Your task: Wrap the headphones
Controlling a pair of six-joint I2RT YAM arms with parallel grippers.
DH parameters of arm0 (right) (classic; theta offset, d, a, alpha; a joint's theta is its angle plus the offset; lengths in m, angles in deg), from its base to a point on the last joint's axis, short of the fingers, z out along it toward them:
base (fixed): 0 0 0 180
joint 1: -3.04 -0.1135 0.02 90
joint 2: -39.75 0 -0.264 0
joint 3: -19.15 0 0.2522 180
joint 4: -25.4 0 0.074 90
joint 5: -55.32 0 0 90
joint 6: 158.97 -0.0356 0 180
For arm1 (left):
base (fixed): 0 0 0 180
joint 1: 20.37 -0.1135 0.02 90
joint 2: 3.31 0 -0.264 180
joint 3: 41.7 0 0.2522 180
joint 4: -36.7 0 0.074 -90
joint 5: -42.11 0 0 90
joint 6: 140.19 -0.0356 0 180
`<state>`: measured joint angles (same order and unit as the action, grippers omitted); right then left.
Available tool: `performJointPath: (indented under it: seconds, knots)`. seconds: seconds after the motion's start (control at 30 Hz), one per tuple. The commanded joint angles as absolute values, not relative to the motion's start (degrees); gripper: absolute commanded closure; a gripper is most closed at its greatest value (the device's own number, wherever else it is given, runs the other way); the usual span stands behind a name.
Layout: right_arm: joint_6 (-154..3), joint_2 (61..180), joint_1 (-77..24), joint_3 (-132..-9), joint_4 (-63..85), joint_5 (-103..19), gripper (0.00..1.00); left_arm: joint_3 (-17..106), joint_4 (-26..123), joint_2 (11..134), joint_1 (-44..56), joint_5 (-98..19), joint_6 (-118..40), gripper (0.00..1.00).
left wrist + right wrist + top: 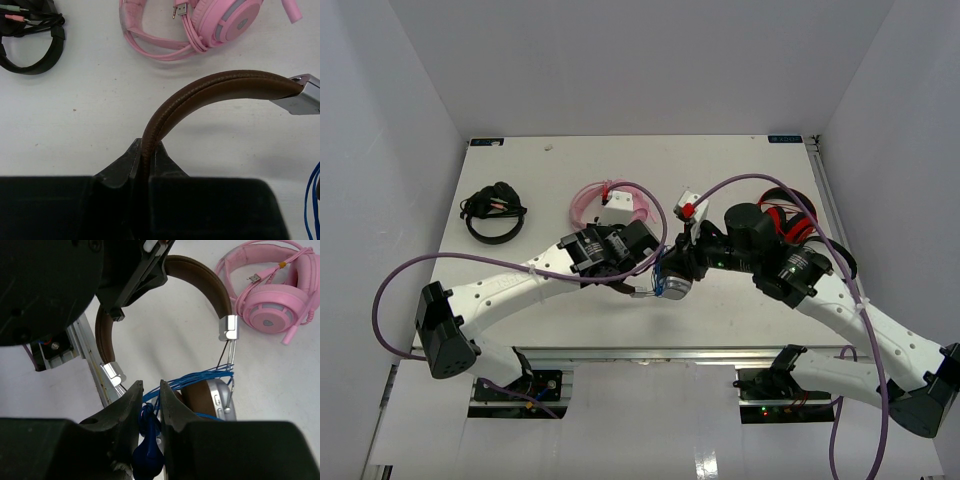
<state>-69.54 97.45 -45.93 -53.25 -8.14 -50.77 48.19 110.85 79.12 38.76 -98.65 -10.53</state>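
Note:
The headphones (212, 287) have a brown headband, silver sliders and a silver-grey ear cup (220, 399) (672, 286); blue cord (210, 377) runs in several turns across the ear cups. They hang above the table centre, between both arms. My left gripper (146, 150) is shut on the brown headband (220, 85), which arches up and right to a silver slider (302, 95). My right gripper (151, 400) is shut on the blue cord, with its blue plug end (149, 452) hanging between the fingers. In the top view the left gripper (623, 283) and the right gripper (668, 270) nearly meet.
Pink headphones (610, 205) lie behind the left arm, also in the left wrist view (225, 25). Black headphones (492, 212) with a bundled cable rest at the far left. Red-and-black headphones (790, 222) sit behind the right arm. A small white box (692, 205) is mounted on my left gripper.

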Motion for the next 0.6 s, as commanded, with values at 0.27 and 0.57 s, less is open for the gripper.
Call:
performJointPath:
  seconds: [0.27,0.57]
  knots:
    - [-82.35,94.38,-47.34,-43.10,7.51,-54.67,0.92,47.58,105.99,77.42,37.02,-100.80,0.64,1.00]
    - [-87.01,91.29,-49.97,-37.21,10.18,-48.45,0.89,44.62,102.99,71.41,36.84,-101.43,4.65,1.00]
